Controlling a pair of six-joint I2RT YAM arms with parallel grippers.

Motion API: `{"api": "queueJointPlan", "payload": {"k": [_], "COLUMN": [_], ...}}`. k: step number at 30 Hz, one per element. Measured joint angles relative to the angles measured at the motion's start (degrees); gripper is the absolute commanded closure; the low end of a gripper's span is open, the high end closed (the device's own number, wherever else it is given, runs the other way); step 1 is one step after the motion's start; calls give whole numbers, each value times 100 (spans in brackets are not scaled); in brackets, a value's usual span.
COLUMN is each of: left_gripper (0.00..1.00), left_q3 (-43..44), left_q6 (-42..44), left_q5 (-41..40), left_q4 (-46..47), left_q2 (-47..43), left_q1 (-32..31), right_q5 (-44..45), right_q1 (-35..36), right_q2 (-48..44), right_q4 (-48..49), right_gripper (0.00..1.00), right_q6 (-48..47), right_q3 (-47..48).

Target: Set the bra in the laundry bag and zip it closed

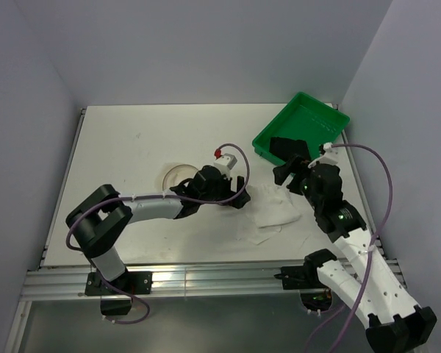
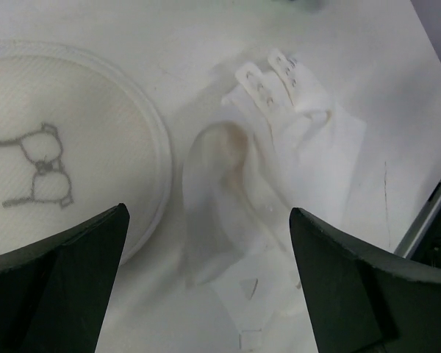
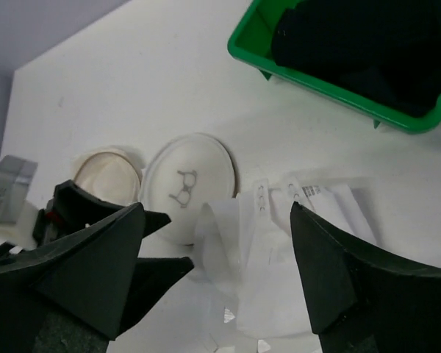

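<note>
Nearest, at the front edge of the bench (image 1: pixel 132 147), stand the two arm bases, and both arms reach inward over the middle.

Just beyond them lies the bra (image 1: pixel 272 213), a pale white heap, rumpled and part folded, flat on the bench right of centre. Up close it shows a rounded cup and, at its far end, two little tabs with rows of hooks. The left claw (image 1: pixel 234 194) hangs over its left side with the fingers spread wide and nothing between them. The right claw (image 1: pixel 287 173) hovers at the far edge of the bra, likewise spread and empty.

I'd judge the bra light and quite limp. It will sag and trail whichever way it is lifted, and the strap ends could snag on a zip. The bunched middle by the cup looks the best place to pinch, so most of the fabric comes up together.

Just left of the bra lies the laundry bag (image 1: pixel 178 175), round and flattened. The right wrist view shows two discs side by side, one printed with a bra outline. Thin mesh like that will likely slide or fold when pushed, so one claw may need to hold it down.

Farthest off, at the back right, sits a green tray (image 1: pixel 309 121) with some dark cloth (image 1: pixel 290 147) in it.
</note>
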Motion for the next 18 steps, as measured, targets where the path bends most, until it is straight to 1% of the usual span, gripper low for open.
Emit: {"api": "queueJointPlan", "payload": {"k": [1,2,4,5,7,8,11,13,15,16,18], "left_gripper": [3,3,3,2,1,1,2,5,14,28,46], "left_q3": [125,291,557,651,817,935,1381,1676,1891,1945,1967], "left_q6": [42,120,212,243,271,273,286,293,304,323,341], "left_q5": [-37,-63,-101,-103,-55,7,170,275,382,422,479], "left_q4": [-52,-122,-142,-138,-149,-186,-361,-450,-555,-638,-763], "left_q2": [81,179,332,378,470,551,925,1239,1539,1665,1773], "left_q1": [-2,-2,-2,0,17,28,55,66,70,70,70], "right_q5": [0,2,7,9,24,42,92,129,166,179,225], "right_q1": [0,0,0,0,0,0,0,0,0,0,0], "right_q2": [-92,-199,-334,-365,-387,-396,-422,-577,-789,-861,-1005], "right_q4": [7,28,74,70,-7,-66,-177,-232,-208,-201,-184], "right_gripper": [18,24,31,38,43,47,49,49,49,49,48], "right_q6": [17,31,76,85,149,201,284,345,363,363,363], "right_q3": [-17,-66,-280,-415,-748,-879,-1154,-1211,-1215,-1215,-1215]}}
